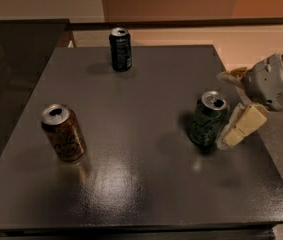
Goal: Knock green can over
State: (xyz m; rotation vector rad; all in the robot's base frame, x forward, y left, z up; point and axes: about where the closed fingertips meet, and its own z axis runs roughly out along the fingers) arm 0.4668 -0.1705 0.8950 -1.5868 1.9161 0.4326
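Note:
The green can (207, 120) stands upright on the right part of the dark grey table (146, 149); it has a dark green body, pale script and a silver top. My gripper (235, 103) comes in from the right edge, just right of the can. It is open and empty. Its near cream finger (243, 125) is at the can's right side, touching it or almost so. Its far finger (231, 77) is behind and to the right of the can.
An orange-gold can (63, 133) stands upright at the left front. A black can (120, 49) stands upright at the back middle. The table's right edge (261, 134) runs just under the gripper. A dark counter (16, 49) lies at the left.

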